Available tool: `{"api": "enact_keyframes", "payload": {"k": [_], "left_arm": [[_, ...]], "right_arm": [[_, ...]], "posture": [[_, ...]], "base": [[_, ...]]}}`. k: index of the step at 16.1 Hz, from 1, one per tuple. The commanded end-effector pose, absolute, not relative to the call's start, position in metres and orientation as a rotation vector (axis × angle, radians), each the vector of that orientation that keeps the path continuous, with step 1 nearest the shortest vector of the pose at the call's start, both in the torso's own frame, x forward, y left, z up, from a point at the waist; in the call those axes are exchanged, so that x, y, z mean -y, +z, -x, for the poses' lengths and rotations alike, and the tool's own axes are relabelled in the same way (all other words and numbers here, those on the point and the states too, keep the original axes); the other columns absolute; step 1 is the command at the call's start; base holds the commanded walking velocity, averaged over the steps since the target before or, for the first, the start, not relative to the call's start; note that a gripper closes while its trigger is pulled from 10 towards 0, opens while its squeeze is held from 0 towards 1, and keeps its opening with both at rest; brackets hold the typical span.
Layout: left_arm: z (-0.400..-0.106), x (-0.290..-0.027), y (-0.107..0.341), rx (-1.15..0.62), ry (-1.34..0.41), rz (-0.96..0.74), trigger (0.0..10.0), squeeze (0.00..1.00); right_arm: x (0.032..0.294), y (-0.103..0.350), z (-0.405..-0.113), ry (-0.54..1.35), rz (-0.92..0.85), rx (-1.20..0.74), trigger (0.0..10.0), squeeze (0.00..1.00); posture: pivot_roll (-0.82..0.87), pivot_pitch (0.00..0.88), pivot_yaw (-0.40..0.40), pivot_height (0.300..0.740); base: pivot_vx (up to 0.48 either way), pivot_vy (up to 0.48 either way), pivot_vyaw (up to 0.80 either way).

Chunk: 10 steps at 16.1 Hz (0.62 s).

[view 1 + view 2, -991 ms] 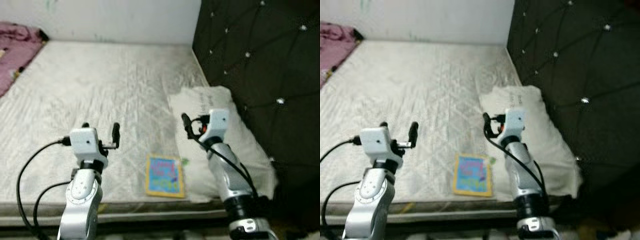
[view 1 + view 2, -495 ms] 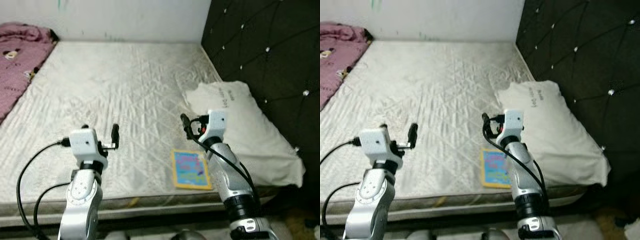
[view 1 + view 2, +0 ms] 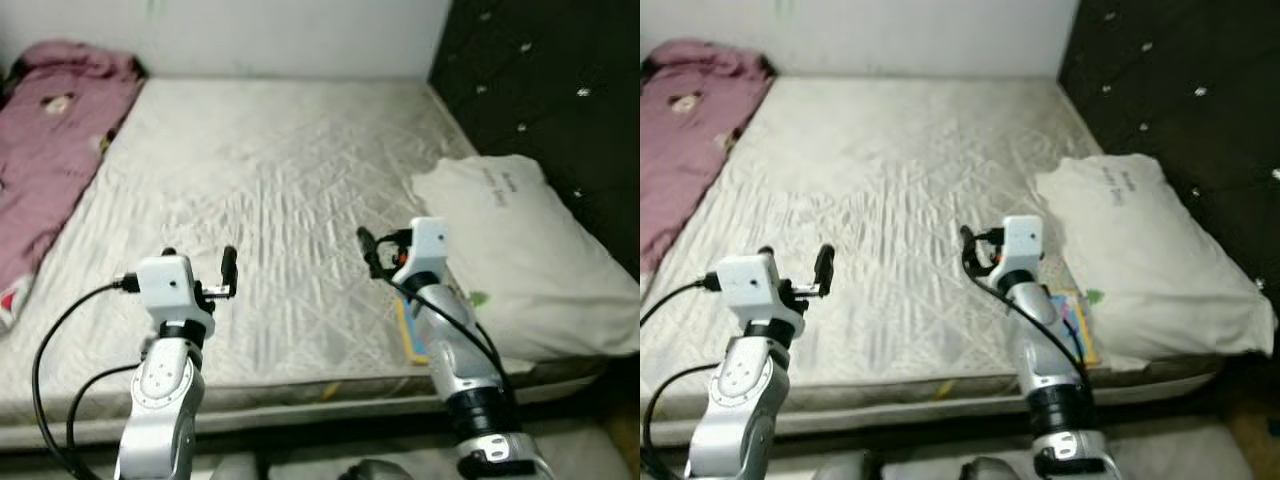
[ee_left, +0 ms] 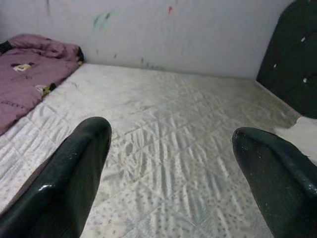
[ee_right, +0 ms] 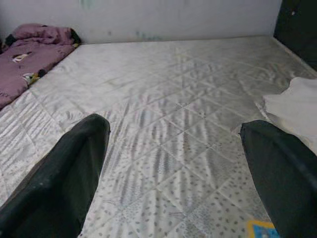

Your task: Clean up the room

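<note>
Now, starting at your far left, at about 10 o'clock, a pink blanket [image 3: 45, 160] lies bunched along the mattress's [image 3: 280, 190] left edge, its long axis running from near the wall at 12 o'clock toward you. Your left gripper [image 3: 198, 270] hovers over the near part of the mattress at roughly 7 o'clock, jaws spread wide and holding nothing. Across the quilted middle, your right gripper [image 3: 366, 252] hangs at about 5 o'clock, jaws likewise wide apart and empty. Just behind that arm, a colourful book [image 3: 1076, 322] lies flat by the mattress's near edge, mostly hidden by the arm; its long axis points roughly from 6 to 12 o'clock, and its right side touches the white pillow [image 3: 520, 250]. That pillow stretches from 2 toward 4 o'clock beside the dark tufted headboard [image 3: 545, 90].
</note>
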<state>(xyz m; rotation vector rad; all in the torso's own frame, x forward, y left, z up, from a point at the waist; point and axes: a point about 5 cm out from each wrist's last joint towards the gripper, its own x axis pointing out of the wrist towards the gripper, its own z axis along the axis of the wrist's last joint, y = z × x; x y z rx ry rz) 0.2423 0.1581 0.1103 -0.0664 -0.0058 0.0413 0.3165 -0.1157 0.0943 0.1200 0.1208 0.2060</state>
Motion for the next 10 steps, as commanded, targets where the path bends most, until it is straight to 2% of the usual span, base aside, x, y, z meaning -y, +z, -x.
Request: {"api": "enact_keyframes", "payload": {"k": [1,10], "left_arm": [[-0.2429,-0.1643,0.111,0.004,0.062,0.058,10.0,0.0],[-0.2429,-0.1654,0.1125,0.011,0.085,0.067,10.0,0.0]], "right_arm": [[0.1076,0.1015,-0.3195,0.226,-0.124,-0.099,10.0,0.0],[0.1082,0.1015,-0.3207,0.229,-0.113,-0.106,10.0,0.0]], "posture": [[-0.03,0.0,-0.03,0.74],[-0.03,0.0,-0.035,0.74]], "base": [[0.0,0.48,0.0],[0.0,0.48,0.0]]}}
